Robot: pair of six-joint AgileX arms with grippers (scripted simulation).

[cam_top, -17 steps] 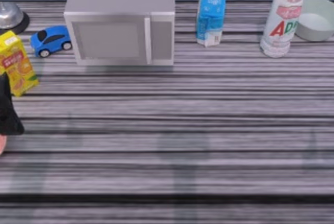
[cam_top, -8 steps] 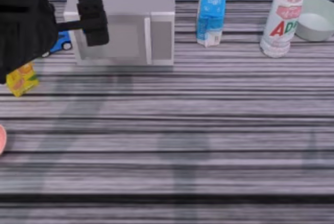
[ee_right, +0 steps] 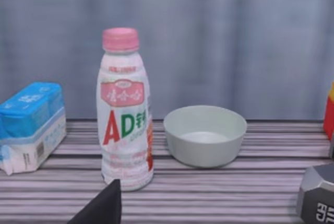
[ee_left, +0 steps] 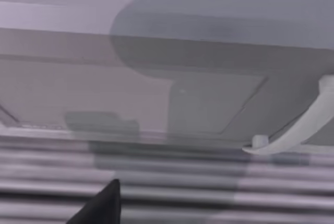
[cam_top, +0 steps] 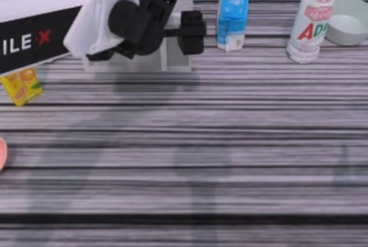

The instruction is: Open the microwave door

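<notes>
left gripper over the microwave front (door mostly hidden); finger spread can't be told

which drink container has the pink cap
The tall white bottle with red and green "AD" lettering, beside the pale bowl. The blue carton and yellow juice box are capless cartons.

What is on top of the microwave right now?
The left arm reaches across above the microwave, covering nearly all its top. Whether anything sits on that top cannot be seen.
</notes>
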